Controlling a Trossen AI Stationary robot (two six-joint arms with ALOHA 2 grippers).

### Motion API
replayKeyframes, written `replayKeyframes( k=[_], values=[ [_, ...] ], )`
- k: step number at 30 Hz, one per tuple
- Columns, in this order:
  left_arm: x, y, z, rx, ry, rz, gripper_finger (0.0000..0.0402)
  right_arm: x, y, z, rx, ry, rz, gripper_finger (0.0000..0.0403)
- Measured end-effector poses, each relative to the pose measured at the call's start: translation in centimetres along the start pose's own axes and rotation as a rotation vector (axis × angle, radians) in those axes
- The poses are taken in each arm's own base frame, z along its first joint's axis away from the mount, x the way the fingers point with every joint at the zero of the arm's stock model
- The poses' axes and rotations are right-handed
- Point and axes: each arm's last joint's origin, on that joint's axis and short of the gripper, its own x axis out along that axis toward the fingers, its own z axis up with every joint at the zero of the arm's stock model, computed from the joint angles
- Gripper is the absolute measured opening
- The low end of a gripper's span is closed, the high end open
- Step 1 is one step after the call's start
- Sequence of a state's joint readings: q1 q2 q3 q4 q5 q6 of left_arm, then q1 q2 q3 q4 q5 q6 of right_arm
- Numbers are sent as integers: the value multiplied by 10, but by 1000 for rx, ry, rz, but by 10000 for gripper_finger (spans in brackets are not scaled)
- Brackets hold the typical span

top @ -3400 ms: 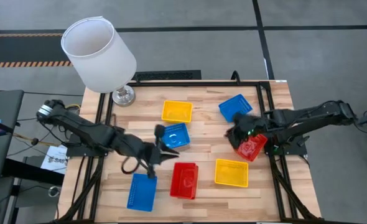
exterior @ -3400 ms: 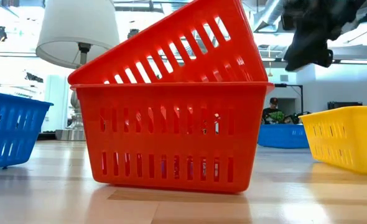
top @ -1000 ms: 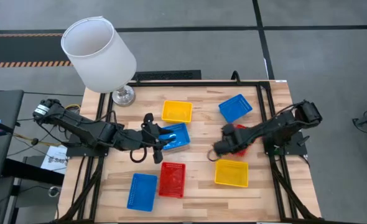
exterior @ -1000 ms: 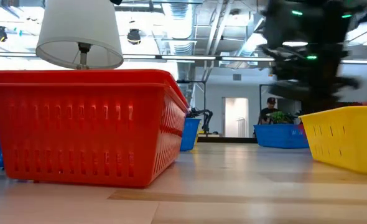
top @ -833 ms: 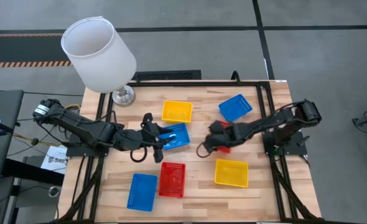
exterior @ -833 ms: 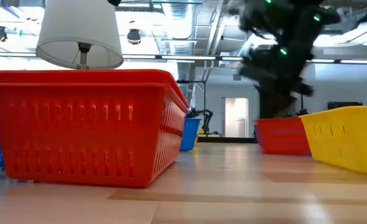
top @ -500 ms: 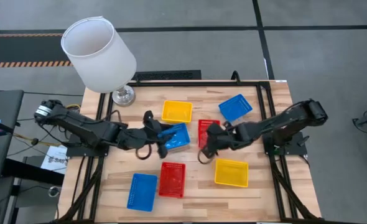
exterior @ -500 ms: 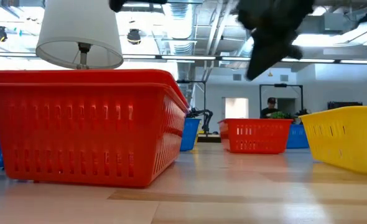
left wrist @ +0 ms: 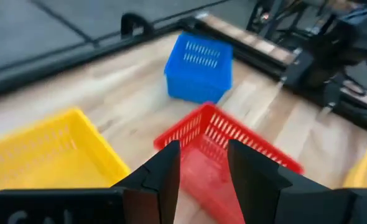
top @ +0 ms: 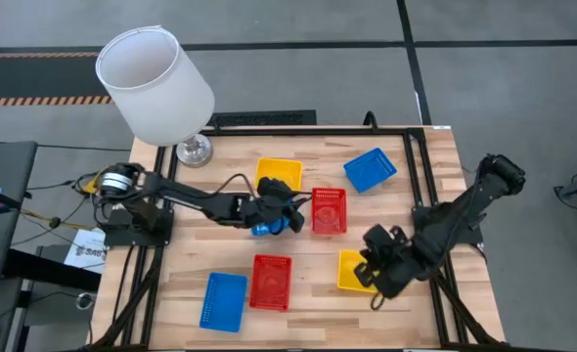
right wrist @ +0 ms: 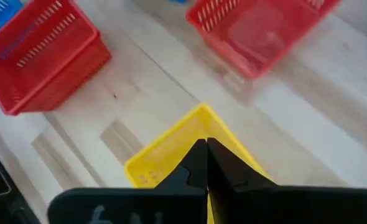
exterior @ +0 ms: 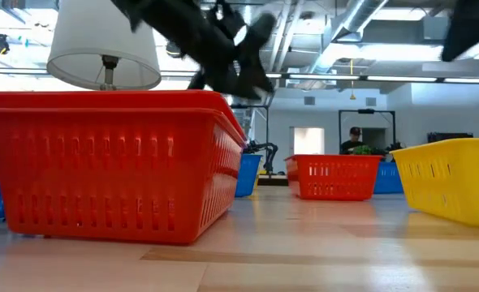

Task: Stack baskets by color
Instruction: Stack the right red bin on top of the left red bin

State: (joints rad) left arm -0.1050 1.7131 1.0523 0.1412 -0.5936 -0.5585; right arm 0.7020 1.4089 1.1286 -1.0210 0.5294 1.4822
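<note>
Several small rectangular plastic baskets with perforated walls lie about the wooden table (top: 425,176).

- One red basket (top: 329,210): mid-table, just beside the left gripper (top: 287,210), whose fingers stand apart and empty.
- Blue basket (top: 262,228): mostly hidden under that arm.
- Yellow basket (top: 349,273): near edge, directly beneath the right gripper (right wrist: 205,144), pincer pressed together on nothing.

Handling, judged: light, stiff-rimmed, thin flexing walls, likely to slide on wood. Pinch one wall at the rim.
</note>
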Motion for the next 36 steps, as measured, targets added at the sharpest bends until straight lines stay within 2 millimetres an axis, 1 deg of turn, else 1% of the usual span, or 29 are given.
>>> replayKeyframes(
  k=[2, 5, 7, 10, 14, 17, 20, 22, 27, 34, 36],
  values=[
    [11, 1, -11, -14, 24, 10, 122, -1, 0, -9, 13, 3, -20, 20],
    [26, -5, -21, -6, 34, 21, 122, -1, 0, -18, 31, -5, -46, 22],
    [38, -13, -25, -4, 39, 20, 122, 1, -1, -22, 39, -7, -67, 23],
    [55, -26, -30, 29, 78, 37, 122, 3, 0, -26, 37, -6, -77, 23],
    [70, -44, -25, 91, 146, 107, 122, 4, 2, -27, 37, -5, -76, 22],
    [73, -52, -20, 116, 201, 193, 122, 5, 2, -29, 30, -5, -76, 22],
    [76, -57, -16, 107, 210, 244, 122, 4, 2, -29, 20, -4, -78, 22],
    [76, -58, -16, 59, 203, 259, 122, 4, 2, -30, 16, -4, -77, 21],
    [78, -57, -23, -90, 245, 261, 122, 2, 2, -32, 6, -3, -71, 21],
    [85, -56, -32, -119, 278, 252, 122, 2, 2, -33, 1, -4, -68, 21],
    [85, -56, -36, -117, 312, 244, 121, 2, 2, -33, 2, -4, -65, 21]
  ],
)
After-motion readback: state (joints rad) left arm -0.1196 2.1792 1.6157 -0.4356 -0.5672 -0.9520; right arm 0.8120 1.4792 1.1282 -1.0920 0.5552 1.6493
